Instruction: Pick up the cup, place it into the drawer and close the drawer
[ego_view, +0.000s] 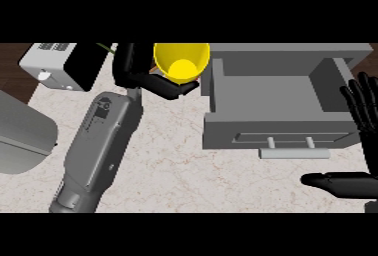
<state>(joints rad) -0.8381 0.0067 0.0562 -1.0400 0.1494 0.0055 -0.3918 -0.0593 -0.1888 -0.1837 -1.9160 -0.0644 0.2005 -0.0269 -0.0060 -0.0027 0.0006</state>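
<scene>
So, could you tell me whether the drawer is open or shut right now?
Open: the drawer is pulled out, its grey inside showing and holding nothing.

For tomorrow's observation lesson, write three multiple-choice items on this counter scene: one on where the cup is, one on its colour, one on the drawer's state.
1. Where is the cup?
A. inside the drawer
B. in the left hand, left of the drawer
C. in the right hand

2. What colour is the cup?
A. yellow
B. red
C. blue

3. The drawer is:
A. shut
B. open, nothing seen inside
C. open, holding the cup

Key: 1 B, black fingers curl round it beside the drawer; 2 A, its whole body shows yellow; 3 B, its grey floor lies bare. The right hand rests open.
</scene>
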